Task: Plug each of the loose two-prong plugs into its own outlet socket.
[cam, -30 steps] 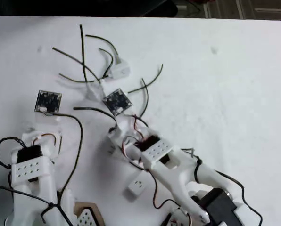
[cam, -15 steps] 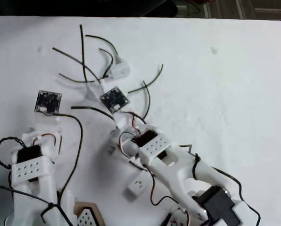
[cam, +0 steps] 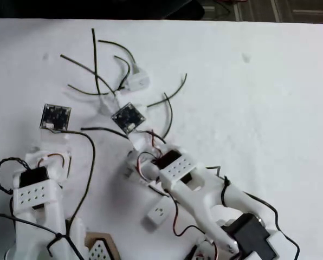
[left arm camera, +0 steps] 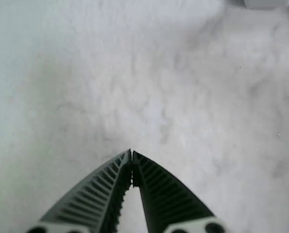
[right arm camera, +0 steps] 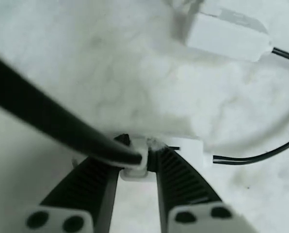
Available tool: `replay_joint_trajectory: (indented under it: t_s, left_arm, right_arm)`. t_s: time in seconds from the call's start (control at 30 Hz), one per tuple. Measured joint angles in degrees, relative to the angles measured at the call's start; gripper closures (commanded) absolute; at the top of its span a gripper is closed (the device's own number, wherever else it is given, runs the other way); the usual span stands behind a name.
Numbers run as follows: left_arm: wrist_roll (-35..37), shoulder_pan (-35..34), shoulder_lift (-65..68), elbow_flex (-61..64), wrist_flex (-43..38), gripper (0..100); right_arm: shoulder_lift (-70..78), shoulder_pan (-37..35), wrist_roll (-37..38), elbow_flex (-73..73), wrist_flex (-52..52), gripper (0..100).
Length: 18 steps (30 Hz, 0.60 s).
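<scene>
High view is showing the left arm sitting at the near left corner of the white table, with a dark square board riding at its front end. Just past it, thin black cords are lying scattered. A loose white plug is resting among them, well apart from both arms. Toward the middle, the right arm is slanting in from the near edge, with a second square board sitting at its tip. A white outlet socket is lying flat on the table just beside this arm, its slots facing up.

Left wrist view is showing the left gripper hanging over bare table. Its ribbed fingers are pressing together tip to tip and clasping nothing.

Right wrist view is showing the right gripper clenching a small white plug between its fingers. A thick black cord is running off from that plug. A white piece with a thin cord is lying just beyond one finger, and I cannot tell whether it belongs to the held plug. The loose white plug is lying farther off on the table, apart from the fingers.
</scene>
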Motion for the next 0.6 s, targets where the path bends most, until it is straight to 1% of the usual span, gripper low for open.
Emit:
replay_joint_trajectory:
  t_s: [0.3, 0.37, 0.47, 0.53, 0.6]
  left_arm:
    - [0.0, 0.0, 0.0, 0.0, 0.0, 98]
    - [0.0, 0.0, 0.0, 0.0, 0.0, 98]
    - [0.0, 0.0, 0.0, 0.0, 0.0, 98]
    - [0.0, 0.0, 0.0, 0.0, 0.0, 98]
    - [0.0, 0.0, 0.0, 0.0, 0.0, 98]
  right_arm:
    - [0.0, 0.0, 2.9, 0.0, 0.0, 97.1]
    - [-0.3, 0.0, 4.0, 0.0, 0.0, 91.6]
    - [-3.8, 0.0, 4.1, 0.7, 0.3, 80.3]
    - [-7.8, 0.0, 4.3, 1.1, 3.5, 74.4]
    - [-13.2, 0.2, 2.9, 1.2, 7.3, 71.9]
